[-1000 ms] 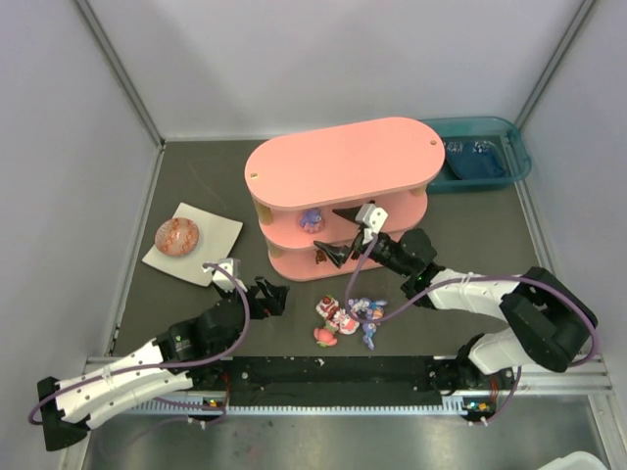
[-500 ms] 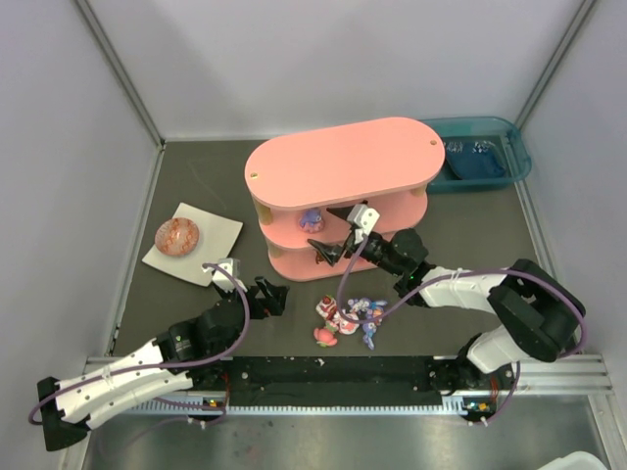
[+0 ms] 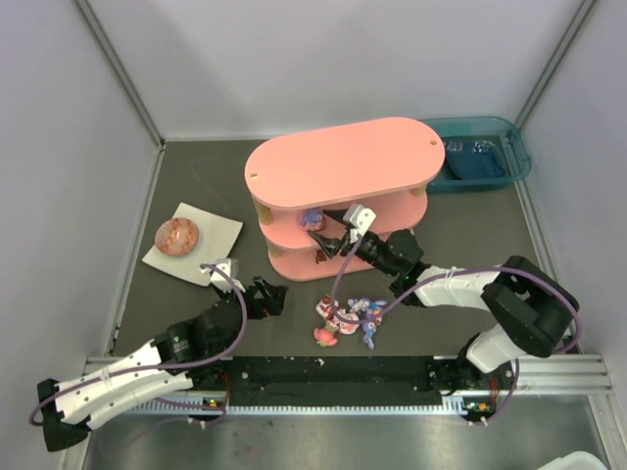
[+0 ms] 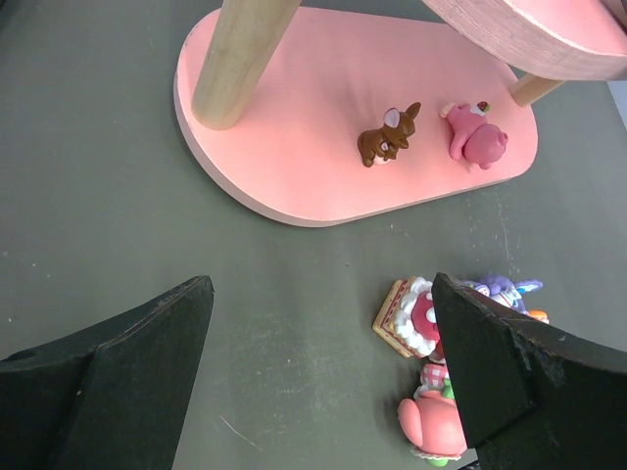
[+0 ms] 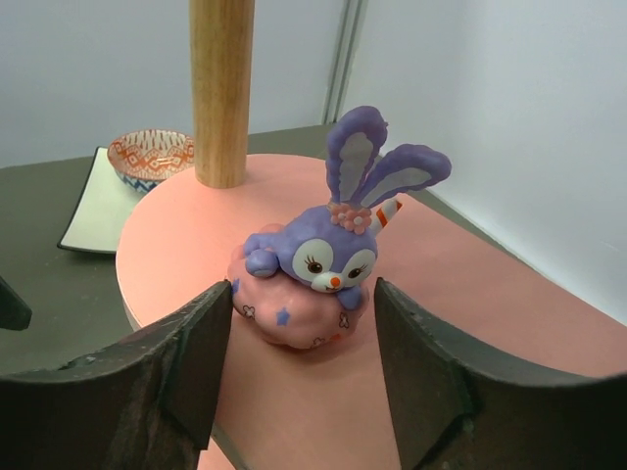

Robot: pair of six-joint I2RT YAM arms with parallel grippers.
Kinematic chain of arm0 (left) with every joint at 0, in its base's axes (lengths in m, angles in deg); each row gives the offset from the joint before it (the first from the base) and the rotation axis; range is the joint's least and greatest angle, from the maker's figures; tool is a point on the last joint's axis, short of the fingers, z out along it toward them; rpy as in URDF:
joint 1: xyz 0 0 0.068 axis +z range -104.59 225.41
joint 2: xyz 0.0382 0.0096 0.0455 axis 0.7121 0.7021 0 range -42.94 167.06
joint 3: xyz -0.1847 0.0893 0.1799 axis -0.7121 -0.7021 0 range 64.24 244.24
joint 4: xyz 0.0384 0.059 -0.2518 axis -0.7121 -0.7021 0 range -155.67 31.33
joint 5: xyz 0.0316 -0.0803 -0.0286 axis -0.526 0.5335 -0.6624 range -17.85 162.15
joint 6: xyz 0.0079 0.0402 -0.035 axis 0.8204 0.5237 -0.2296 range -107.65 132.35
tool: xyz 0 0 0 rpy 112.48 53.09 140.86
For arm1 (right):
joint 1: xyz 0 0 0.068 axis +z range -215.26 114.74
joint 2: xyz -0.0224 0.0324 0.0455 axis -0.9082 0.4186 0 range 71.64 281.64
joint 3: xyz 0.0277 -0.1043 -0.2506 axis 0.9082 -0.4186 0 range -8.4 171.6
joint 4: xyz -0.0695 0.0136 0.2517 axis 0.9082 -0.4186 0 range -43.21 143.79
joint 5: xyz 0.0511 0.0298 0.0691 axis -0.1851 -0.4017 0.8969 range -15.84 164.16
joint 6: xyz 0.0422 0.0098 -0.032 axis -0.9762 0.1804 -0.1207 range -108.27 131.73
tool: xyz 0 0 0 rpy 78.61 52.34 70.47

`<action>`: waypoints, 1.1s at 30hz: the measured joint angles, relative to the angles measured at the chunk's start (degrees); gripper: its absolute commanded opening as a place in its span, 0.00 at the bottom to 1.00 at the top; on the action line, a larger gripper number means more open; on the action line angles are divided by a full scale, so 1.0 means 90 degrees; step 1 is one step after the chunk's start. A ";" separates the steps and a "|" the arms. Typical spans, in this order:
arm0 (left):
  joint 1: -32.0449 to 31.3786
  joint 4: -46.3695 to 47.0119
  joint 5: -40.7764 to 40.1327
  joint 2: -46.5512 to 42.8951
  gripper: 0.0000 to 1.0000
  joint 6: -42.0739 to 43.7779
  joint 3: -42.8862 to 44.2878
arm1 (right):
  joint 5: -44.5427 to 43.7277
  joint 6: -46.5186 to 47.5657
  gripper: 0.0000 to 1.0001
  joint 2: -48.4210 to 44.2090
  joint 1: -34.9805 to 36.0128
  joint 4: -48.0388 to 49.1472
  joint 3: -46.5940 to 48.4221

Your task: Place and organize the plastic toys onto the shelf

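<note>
The pink three-tier shelf [image 3: 343, 162] stands mid-table. A purple bunny toy on a pink cloud [image 5: 312, 269] [image 3: 313, 217] sits on its middle tier [image 5: 323, 392]. My right gripper [image 5: 302, 294] [image 3: 325, 228] reaches into that tier, open, with one finger close on each side of the bunny and a thin gap at the right finger. A brown bunny [image 4: 389, 135] and a pink figure [image 4: 475, 137] lie on the bottom tier [image 4: 294, 117]. Several toys [image 3: 348, 318] lie heaped on the table in front, among them a cake-shaped one [image 4: 409, 318]. My left gripper [image 4: 321, 294] [image 3: 269, 297] hovers wide open and empty just left of the heap.
A white square plate [image 3: 216, 235] with a patterned bowl [image 3: 177, 235] lies left of the shelf. A teal bin [image 3: 480, 157] stands at the back right. Pale peg posts [image 5: 221, 88] [image 4: 240, 59] hold the tiers apart. Grey walls close in both sides.
My right gripper has pushed further left into the middle tier and its jaws have narrowed around the purple bunny. The left arm has stayed still.
</note>
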 measured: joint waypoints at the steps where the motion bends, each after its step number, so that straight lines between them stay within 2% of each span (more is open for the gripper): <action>1: 0.0000 0.0000 -0.0005 -0.0010 0.99 0.0000 0.0000 | -0.0012 0.0002 0.55 0.0000 0.0002 0.0000 0.0000; 6: 0.0000 0.0000 -0.0012 -0.0010 0.99 0.0000 0.0000 | -0.0027 0.0002 0.46 0.0000 0.0002 0.0002 0.0000; 16: 0.0000 0.0000 -0.0034 -0.0010 0.99 0.0000 0.0000 | -0.0279 0.0146 0.43 0.0000 0.0206 -0.0005 0.0000; 26: 0.0000 0.0000 -0.0056 -0.0012 0.99 -0.0005 0.0000 | -0.2329 0.0542 0.30 -0.0005 0.1251 0.0002 -0.0002; 28: 0.0000 -0.0002 -0.0056 -0.0015 0.99 -0.0007 0.0000 | -0.2824 0.0585 0.30 -0.0002 0.1423 0.0027 -0.0002; 33: 0.0000 -0.0005 -0.0056 -0.0083 0.99 -0.0010 0.0000 | -0.4063 0.0959 0.39 0.0245 0.1846 0.0175 0.0199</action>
